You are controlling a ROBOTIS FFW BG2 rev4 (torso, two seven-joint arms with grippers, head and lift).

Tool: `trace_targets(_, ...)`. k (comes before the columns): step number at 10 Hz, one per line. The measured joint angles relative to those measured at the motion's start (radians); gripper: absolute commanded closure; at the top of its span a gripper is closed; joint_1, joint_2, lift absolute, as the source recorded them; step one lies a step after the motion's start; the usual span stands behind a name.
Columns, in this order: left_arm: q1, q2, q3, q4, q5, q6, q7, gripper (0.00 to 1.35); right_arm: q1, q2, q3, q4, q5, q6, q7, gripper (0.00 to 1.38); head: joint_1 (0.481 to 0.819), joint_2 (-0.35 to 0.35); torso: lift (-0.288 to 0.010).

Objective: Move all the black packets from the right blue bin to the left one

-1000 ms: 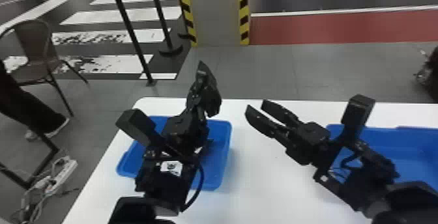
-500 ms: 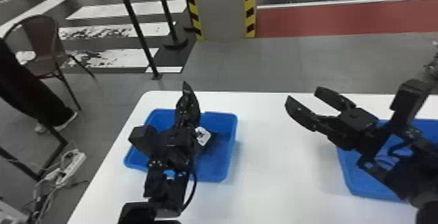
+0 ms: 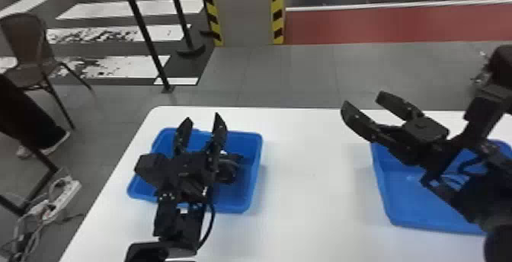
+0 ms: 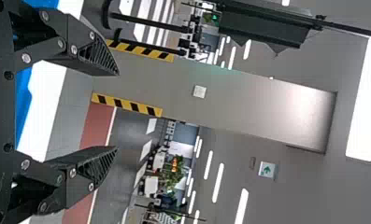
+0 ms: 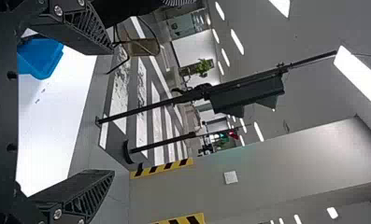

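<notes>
Head view: black packets [image 3: 228, 170] lie in left blue bin [image 3: 256, 162], partly behind left gripper [image 3: 202, 119]; heading and long axis can't be told. Its fingers stand apart. Right gripper [image 3: 362, 100], fingers apart, beside right blue bin [image 3: 396, 208]. Left wrist view: spread fingers, green arrow sign [image 4: 267, 170]. Right wrist view: spread fingers, ceiling lights [image 5: 237, 42].

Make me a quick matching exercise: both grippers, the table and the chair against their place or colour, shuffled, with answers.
1. left gripper
2. right gripper
3. table
4. chair

A. white
B. raised, nearer the right blue bin
C. on the floor, left of the table
D. over the left blue bin

Pairs: 1-D, 2-B, 3-A, 4-C
</notes>
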Motion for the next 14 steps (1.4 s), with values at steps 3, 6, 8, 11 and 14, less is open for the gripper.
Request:
trace_targets(3, -0.016, 0.016, -0.042, 0.0, -0.046, -0.207, -0.015, 0.05, 0.058, 0.02, -0.089, -0.067, 0.087, -0.089, -0.018, 0.12, 0.645, 0.09, -0.11)
trace_targets(6, 0.01, 0.008, -0.08, -0.007, -0.078, -0.41, -0.011, 0.08, 0.247, 0.049, -0.153, -0.228, 0.177, -0.281, -0.128, 0.13, 0.63, 0.019, -0.11)
trace_targets(8, 0.077, 0.005, -0.055, -0.084, -0.135, -0.309, -0.008, 0.08, 0.341, 0.052, -0.156, -0.281, 0.179, -0.323, -0.18, 0.13, 0.657, 0.007, -0.11)
trace_targets(11, 0.22, 0.002, -0.009, -0.336, -0.172, 0.082, -0.007, 0.08, 0.41, 0.052, -0.169, -0.271, 0.183, -0.312, -0.182, 0.13, 0.695, 0.01, -0.11)
trace_targets(14, 0.292, -0.001, 0.024, -0.362, -0.181, 0.064, -0.007, 0.08, 0.431, 0.052, -0.173, -0.241, 0.192, -0.302, -0.186, 0.13, 0.695, 0.027, -0.11)
